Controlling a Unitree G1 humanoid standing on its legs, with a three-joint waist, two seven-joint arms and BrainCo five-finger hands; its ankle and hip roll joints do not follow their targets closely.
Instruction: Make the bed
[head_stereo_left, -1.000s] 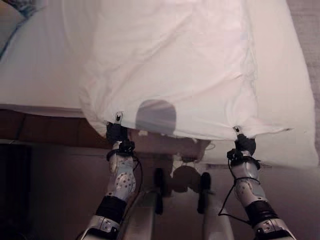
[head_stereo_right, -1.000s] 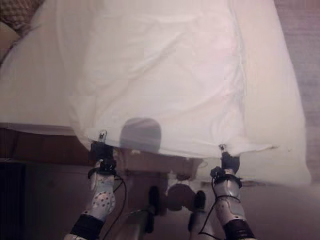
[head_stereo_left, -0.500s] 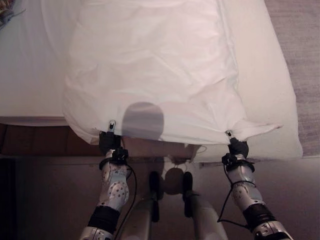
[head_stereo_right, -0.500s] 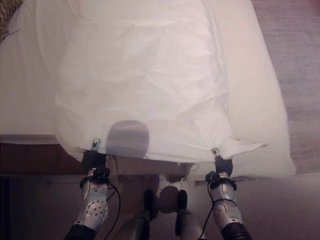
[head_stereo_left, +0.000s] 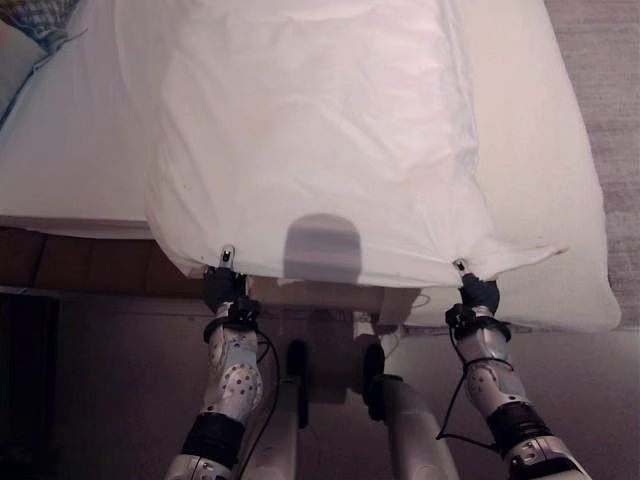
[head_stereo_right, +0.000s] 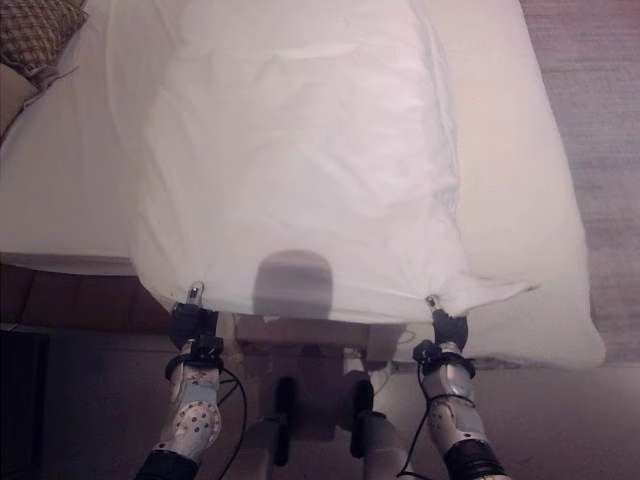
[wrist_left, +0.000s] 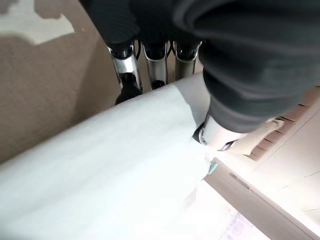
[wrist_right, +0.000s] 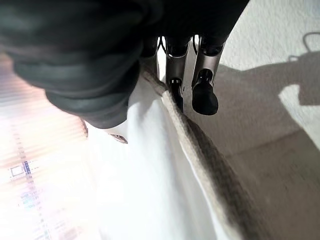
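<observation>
Since half a second ago both hands stay clamped, blanket edge barely shifted | bed (head_stereo_left: 70, 150): white | white blanket (head_stereo_left: 320, 140) lies along it, near edge overhanging | patterned pillow (head_stereo_right: 35, 35) at far-left corner | left hand (head_stereo_left: 224, 285), right hand (head_stereo_left: 474, 293) pinch the corners | no print legible

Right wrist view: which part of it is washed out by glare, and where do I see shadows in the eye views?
Right wrist view: glare bleaches the area beside the duvet. Left eye view: a rounded shadow sits on the duvet's near edge, between the left hand and the right hand.
</observation>
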